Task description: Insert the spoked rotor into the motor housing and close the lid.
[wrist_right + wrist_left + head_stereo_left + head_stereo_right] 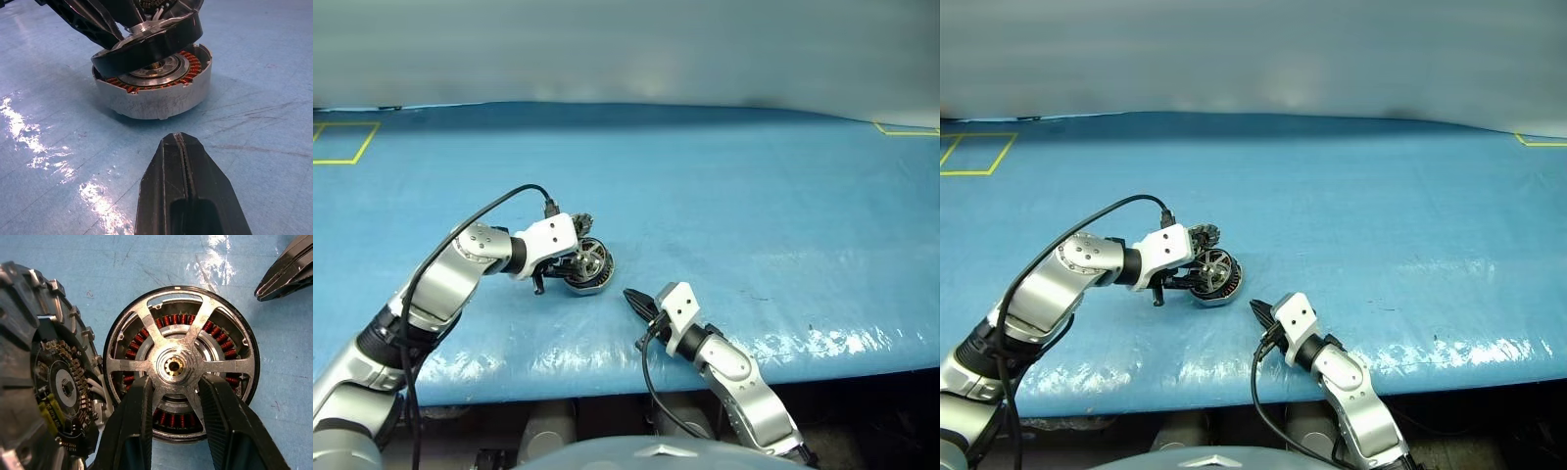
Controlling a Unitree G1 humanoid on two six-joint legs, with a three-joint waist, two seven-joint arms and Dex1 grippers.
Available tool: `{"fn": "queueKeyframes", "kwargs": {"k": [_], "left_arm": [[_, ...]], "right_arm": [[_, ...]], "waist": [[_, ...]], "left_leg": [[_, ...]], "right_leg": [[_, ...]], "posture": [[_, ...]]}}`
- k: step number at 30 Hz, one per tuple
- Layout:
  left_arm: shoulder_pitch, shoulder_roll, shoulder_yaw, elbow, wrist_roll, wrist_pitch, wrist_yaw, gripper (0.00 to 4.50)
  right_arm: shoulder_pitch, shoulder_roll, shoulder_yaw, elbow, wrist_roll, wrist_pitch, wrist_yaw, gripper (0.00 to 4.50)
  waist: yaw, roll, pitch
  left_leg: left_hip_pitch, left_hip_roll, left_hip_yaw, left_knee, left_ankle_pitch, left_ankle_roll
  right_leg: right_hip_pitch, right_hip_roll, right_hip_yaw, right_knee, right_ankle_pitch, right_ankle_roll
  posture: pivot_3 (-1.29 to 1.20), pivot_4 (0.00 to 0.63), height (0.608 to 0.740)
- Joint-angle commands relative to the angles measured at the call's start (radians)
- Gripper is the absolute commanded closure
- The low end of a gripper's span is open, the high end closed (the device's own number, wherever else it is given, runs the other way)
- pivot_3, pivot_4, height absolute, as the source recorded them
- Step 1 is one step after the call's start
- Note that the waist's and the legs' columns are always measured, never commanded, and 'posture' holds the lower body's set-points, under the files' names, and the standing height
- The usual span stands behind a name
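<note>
The round silver-grey metal motor housing [156,95] with its ring of copper-coloured windings sits on the blue table covering [754,196], a little toward nine o'clock of the table's middle. The black ring-shaped spoked rotor [181,363] with flat silvery spokes and a central hub lies over the housing's open mouth; from the right wrist it looks tilted, one edge raised above the housing's rim, so not fully seated. The left gripper [173,404] reaches in from about eight o'clock and has two spokes between its two black fingers [132,416], just below the hub. The thin silver-grey lid [44,367] with the notched rim stands open at the housing's twelve o'clock edge, its inner face with a small circuit ring turned toward the rotor. The right gripper [182,147] hangs near the housing at about five o'clock, clear of it, its fingers pressed together on nothing and pointing at the housing's wall.
</note>
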Motion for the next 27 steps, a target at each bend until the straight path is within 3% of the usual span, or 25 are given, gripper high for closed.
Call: {"fn": "queueKeyframes", "kwargs": {"k": [1, 11, 12, 16, 19, 27], "left_arm": [[-0.025, -0.001, 0.001, -0.005, 0.010, -0.015, -0.018, 3.37], [-0.026, -0.026, 0.034, -0.012, -0.025, -0.015, -0.032, 0.07], [-0.024, -0.027, 0.037, -0.014, -0.028, -0.014, -0.032, 0.03], [-0.016, -0.036, 0.051, -0.026, -0.056, -0.009, -0.041, 0.03], [-0.013, -0.042, 0.057, -0.033, -0.074, -0.005, -0.048, 0.64], [-0.011, -0.049, 0.056, -0.038, -0.104, 0.003, -0.043, 3.34]], "right_arm": [[-0.005, 0.007, -0.005, -0.011, 0.005, -0.026, -0.005, 4.50], [-0.007, 0.006, -0.007, -0.007, 0.005, -0.026, -0.008, 4.50], [-0.008, 0.006, -0.008, -0.007, 0.005, -0.025, -0.008, 4.50], [-0.009, 0.004, -0.010, -0.008, 0.006, -0.024, -0.007, 4.50], [-0.011, 0.003, -0.010, -0.009, 0.006, -0.022, -0.006, 4.50], [-0.011, 0.004, -0.008, -0.011, 0.005, -0.020, -0.008, 4.50]], "waist": [[0.000, 0.000, 0.000], [0.000, 0.000, 0.000], [0.000, 0.000, 0.000], [0.000, 0.000, 0.000], [0.000, 0.000, 0.000], [0.000, 0.000, 0.000]], "left_leg": [[0.000, 0.000, 0.000, 0.000, 0.000, 0.000], [0.000, 0.000, 0.000, 0.000, 0.000, 0.000], [0.000, 0.000, 0.000, 0.000, 0.000, 0.000], [0.000, 0.000, 0.000, 0.000, 0.000, 0.000], [0.000, 0.000, 0.000, 0.000, 0.000, 0.000], [0.000, 0.000, 0.000, 0.001, 0.000, 0.000]], "right_leg": [[0.000, 0.000, 0.000, 0.000, 0.000, 0.000], [0.000, 0.000, 0.000, 0.000, 0.000, 0.000], [0.000, 0.000, 0.000, 0.000, 0.000, 0.000], [0.000, 0.000, 0.000, 0.000, 0.000, 0.000], [0.000, 0.000, 0.000, 0.000, 0.000, 0.000], [0.000, 0.000, 0.000, 0.000, 0.000, 0.000]], "posture": [[0.00, 0.150, 0.740], [0.00, 0.150, 0.740], [0.00, 0.150, 0.740], [0.00, 0.150, 0.740], [0.00, 0.150, 0.740], [0.00, 0.150, 0.740]]}}
